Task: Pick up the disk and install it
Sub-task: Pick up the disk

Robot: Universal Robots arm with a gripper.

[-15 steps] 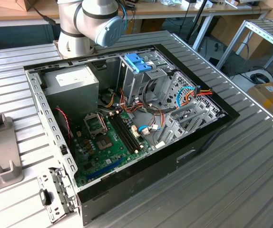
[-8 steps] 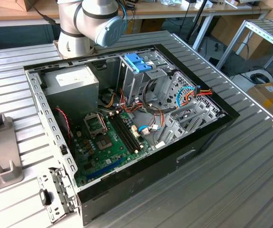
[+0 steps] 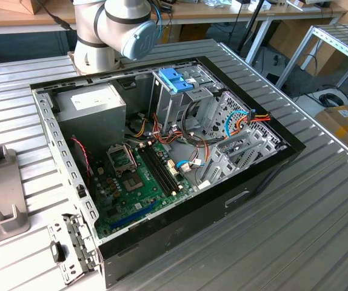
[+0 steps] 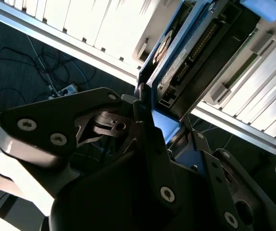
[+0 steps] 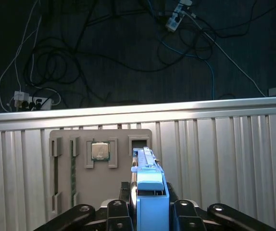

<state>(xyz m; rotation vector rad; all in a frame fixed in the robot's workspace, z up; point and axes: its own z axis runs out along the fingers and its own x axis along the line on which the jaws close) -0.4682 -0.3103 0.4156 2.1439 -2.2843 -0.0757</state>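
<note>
The disk (image 5: 149, 185) is a dark drive with a light blue bracket, seen edge-on between the black fingers (image 5: 185, 208). My gripper (image 5: 150, 204) is shut on it. In the second wrist view the disk (image 4: 188, 50) shows its connector edge and blue frame, with the gripper (image 4: 158, 126) clamped on its near end. The disk hangs over a grey parts holder (image 5: 121, 192), close to an empty slot (image 5: 138, 142). The open computer case (image 3: 265, 167) lies on the table with its drive cage (image 3: 180, 103) near the arm's base (image 3: 110, 30).
The grey holder also carries a processor chip (image 5: 99, 151) and a green memory stick (image 5: 73, 171). Inside the case are a grey power supply (image 3: 92, 103), a motherboard (image 3: 140, 182), cables and a blue caddy handle (image 3: 175, 80). Cables lie on the dark floor (image 5: 128, 53) beyond the table edge.
</note>
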